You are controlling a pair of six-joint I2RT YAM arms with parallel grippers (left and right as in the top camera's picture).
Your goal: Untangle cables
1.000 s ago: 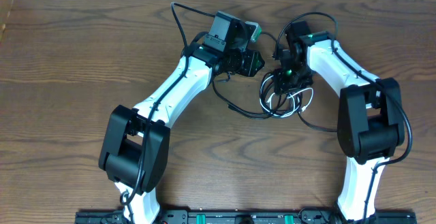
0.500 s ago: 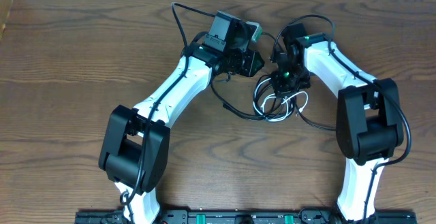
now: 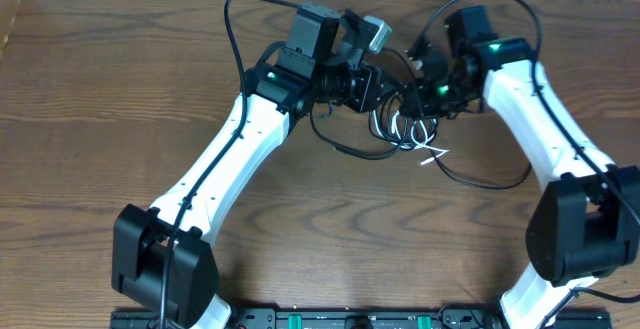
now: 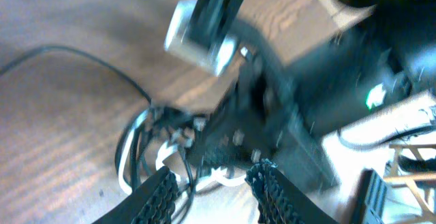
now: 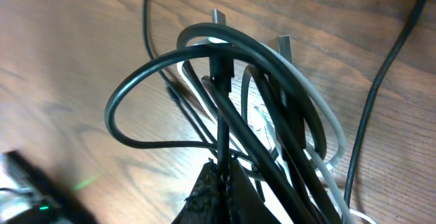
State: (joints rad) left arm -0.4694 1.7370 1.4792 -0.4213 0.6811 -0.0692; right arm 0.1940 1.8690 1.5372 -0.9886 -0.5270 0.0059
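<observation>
No lettering, label, brand, number or sign is legible anywhere: not on the white-and-black robot arms (image 3: 230,149), the tangled black and white cables (image 3: 400,129), or the brown wooden counter (image 3: 80,119).

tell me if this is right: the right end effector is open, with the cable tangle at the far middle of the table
Not quite. The right end effector is shut, pinching a black cable of the tangle; the right wrist view shows it. The tangle hangs from that end effector, over the far middle of the table.
</observation>
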